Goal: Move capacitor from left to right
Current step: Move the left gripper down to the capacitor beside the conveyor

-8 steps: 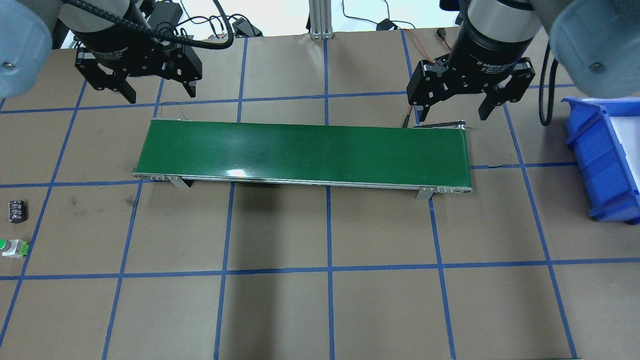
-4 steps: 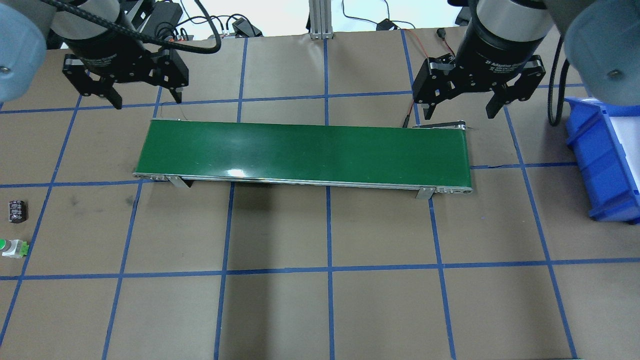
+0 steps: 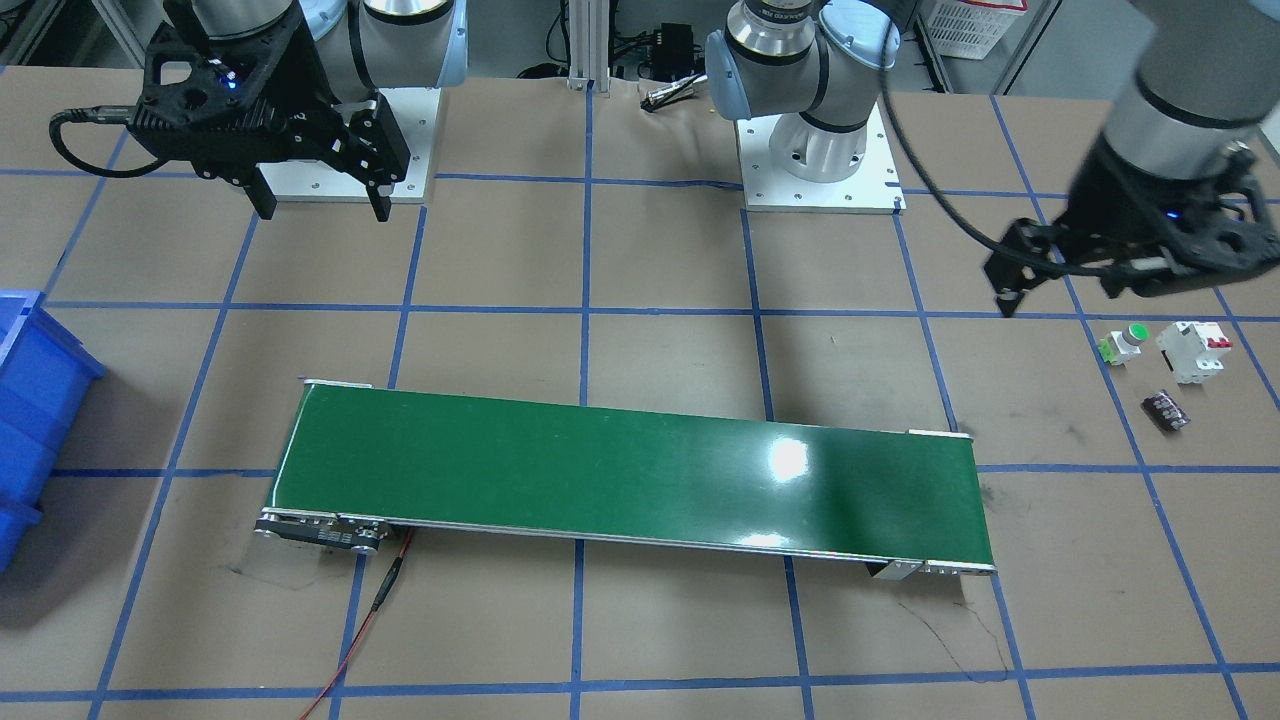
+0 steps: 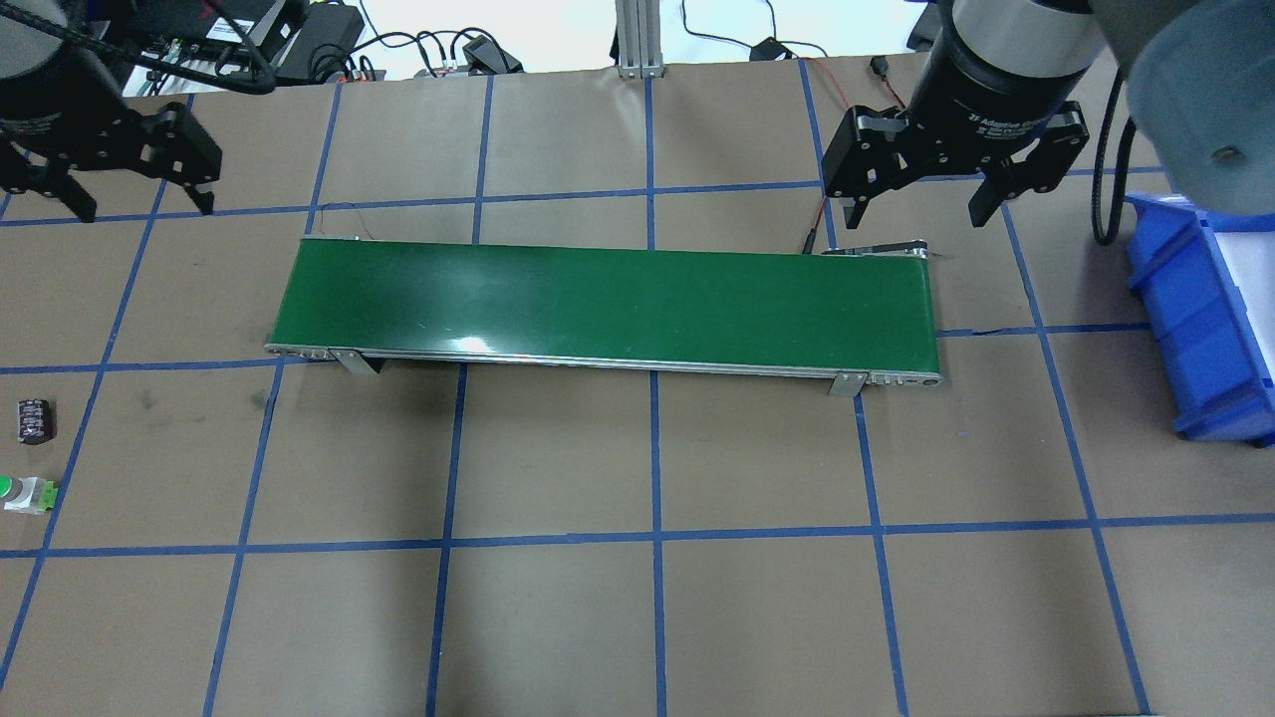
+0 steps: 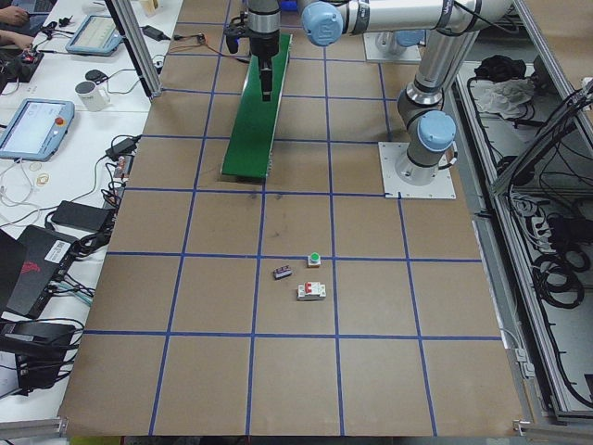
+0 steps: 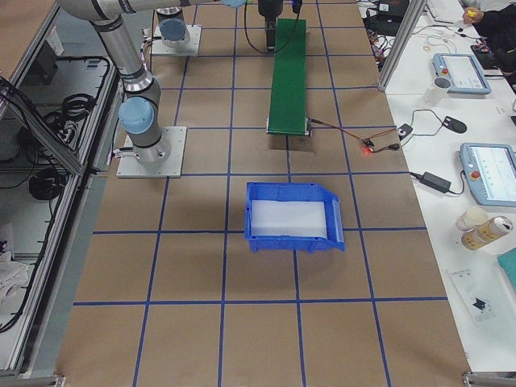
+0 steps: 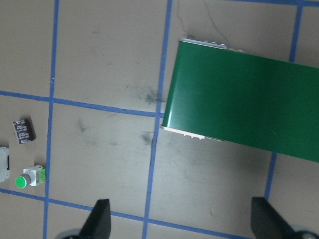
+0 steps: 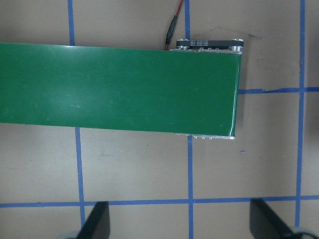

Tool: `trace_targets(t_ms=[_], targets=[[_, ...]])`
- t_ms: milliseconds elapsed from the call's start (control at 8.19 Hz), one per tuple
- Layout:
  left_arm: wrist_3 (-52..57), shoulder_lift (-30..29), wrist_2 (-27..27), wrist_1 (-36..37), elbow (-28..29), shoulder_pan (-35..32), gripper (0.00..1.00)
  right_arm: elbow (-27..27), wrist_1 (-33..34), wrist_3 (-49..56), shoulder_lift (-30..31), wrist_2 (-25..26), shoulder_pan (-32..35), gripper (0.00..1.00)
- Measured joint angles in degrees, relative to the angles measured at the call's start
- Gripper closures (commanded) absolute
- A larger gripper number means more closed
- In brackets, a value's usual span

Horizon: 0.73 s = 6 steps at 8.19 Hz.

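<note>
The capacitor [image 4: 34, 420] is a small black stub with pale marks, lying on the brown table near its left edge. It also shows in the front view [image 3: 1166, 411], the left side view [image 5: 283, 273] and the left wrist view [image 7: 23, 131]. My left gripper [image 4: 144, 204] is open and empty, hanging above the table at the far left, well behind the capacitor. It also shows in the front view [image 3: 1060, 290]. My right gripper [image 4: 916, 214] is open and empty above the far right end of the green conveyor belt [image 4: 608, 304].
A green-topped push button [image 4: 25, 495] and a white circuit breaker [image 3: 1192, 350] lie close to the capacitor. A blue bin [image 4: 1195, 309] stands at the table's right edge. The conveyor spans the table's middle, with a red wire [image 3: 370, 620] at its right end.
My left gripper has moved left, from behind the conveyor's left end towards the table's left edge. My right gripper has shifted slightly right and back. Both stay open.
</note>
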<state>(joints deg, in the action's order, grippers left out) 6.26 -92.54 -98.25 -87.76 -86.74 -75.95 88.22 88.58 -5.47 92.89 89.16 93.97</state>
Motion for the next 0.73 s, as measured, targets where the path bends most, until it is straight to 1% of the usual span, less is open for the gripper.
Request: trace_targets(t_ms=[366,488,733], targets=[[7.38,-4.09,-0.15,1.49,-0.99,11.99,0.0,0.02,0.1,-0.06,0.0,0.19,0.02,0.0],[8.58,-6.16,-0.08,3.85,-1.76,15.64,0.0,0.02,0.1,-0.06,0.05,0.21,0.02,0.0],[11.7,-10.2,-0.01,11.49,-3.73,21.28,0.0,0.02,0.1,-0.06,0.08,0.26,0.0,0.0]])
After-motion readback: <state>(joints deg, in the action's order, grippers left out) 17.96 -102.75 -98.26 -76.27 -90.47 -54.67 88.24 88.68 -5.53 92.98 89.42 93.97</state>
